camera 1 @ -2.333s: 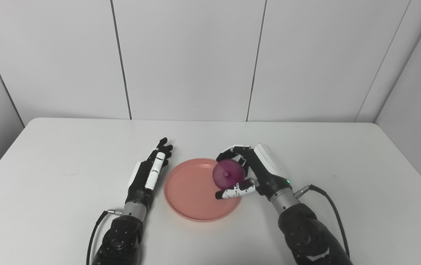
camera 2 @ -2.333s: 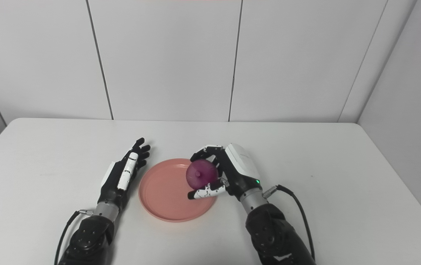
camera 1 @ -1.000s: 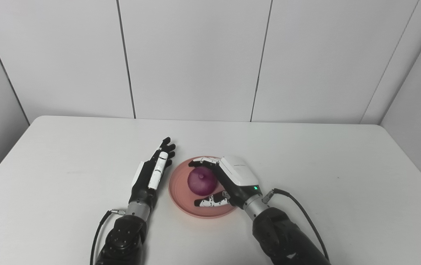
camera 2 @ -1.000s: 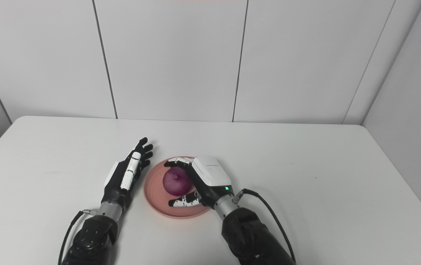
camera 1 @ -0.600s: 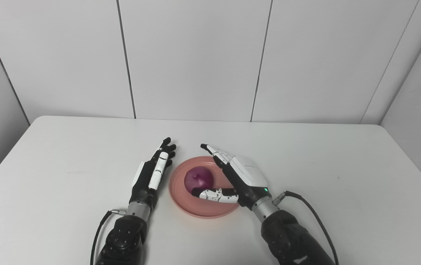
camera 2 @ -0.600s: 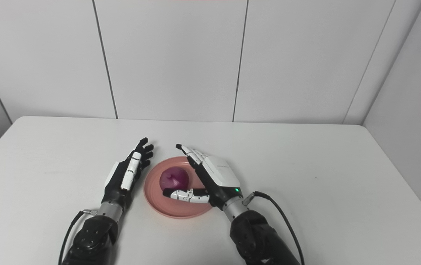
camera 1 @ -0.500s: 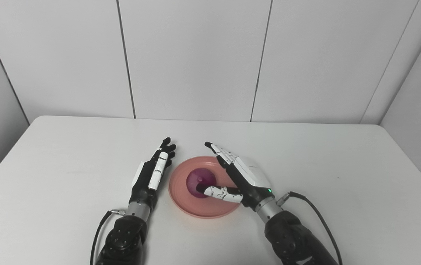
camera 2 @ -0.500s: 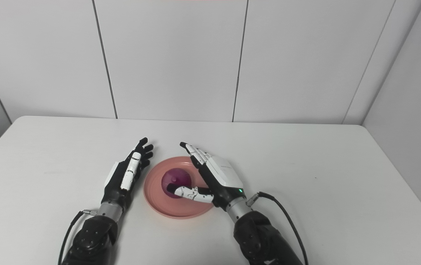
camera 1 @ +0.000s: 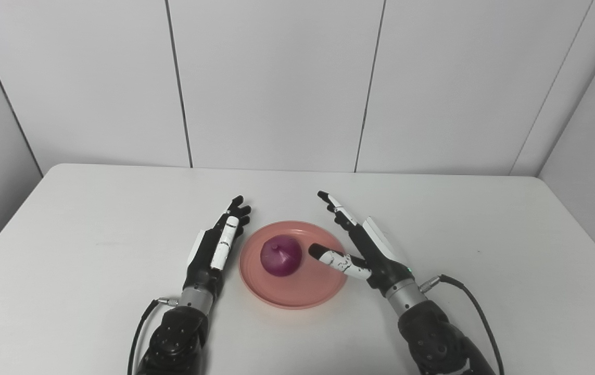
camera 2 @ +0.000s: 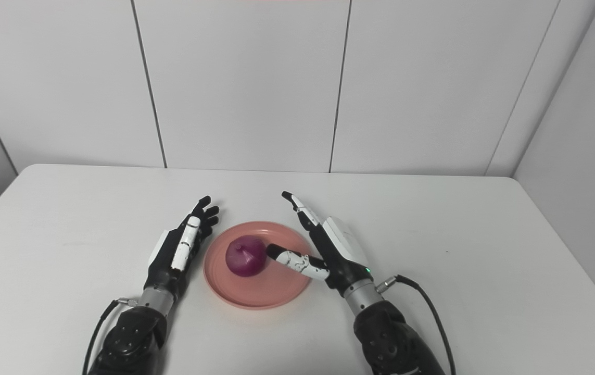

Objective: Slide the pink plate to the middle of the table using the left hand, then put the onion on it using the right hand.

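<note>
Onion (camera 1: 281, 256) on plate (camera 1: 297, 291) | hands (camera 1: 365, 250) (camera 1: 214, 247) flank it, spread

A plain robot test area, like a lab booth rather than a home or kitchen. A white tabletop (camera 1: 94, 250) with rounded corners fills the lower half of the view. Behind it stands a wall of smooth white panels (camera 1: 271, 83) split by thin dark vertical seams, and angled grey-white side panels (camera 1: 589, 120) close the space in on both sides. Two black robot arms with exposed cables (camera 1: 471, 307) reach in from the bottom edge. The lighting is even and flat. The only household items are a pink plate (camera 1: 297, 291) and a purple onion (camera 1: 281, 255).
</note>
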